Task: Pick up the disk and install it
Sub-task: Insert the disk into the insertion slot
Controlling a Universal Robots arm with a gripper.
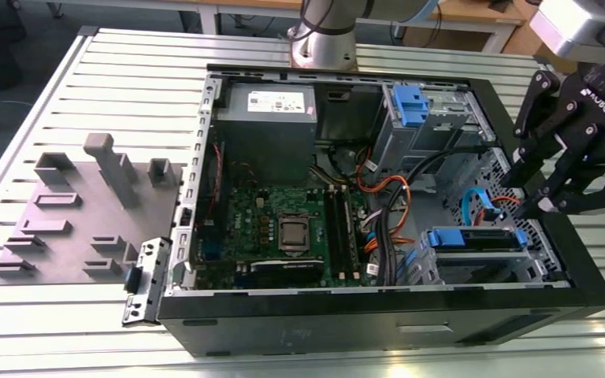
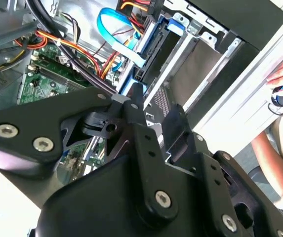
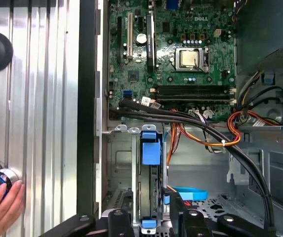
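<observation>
While its fingers stand apart and grip nothing, the gripper hovers near the disk.
Nearest, both fingers hang above one end of the blue-railed disk, sitting edge-up in the drive bay. I judge good work here means a square, centred hold on the rails, clear of the orange cables beside and the motherboard beyond.

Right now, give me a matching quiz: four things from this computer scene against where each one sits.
1 disk
2 power-supply box
3 grey fixture plate
4 gripper

A on the table, outside the case
B over the case's wall at the exterior view's right
C inside the case, bearing a white sticker
D in the drive bay

Pairs: 1-D, 2-C, 3-A, 4-B.
</observation>
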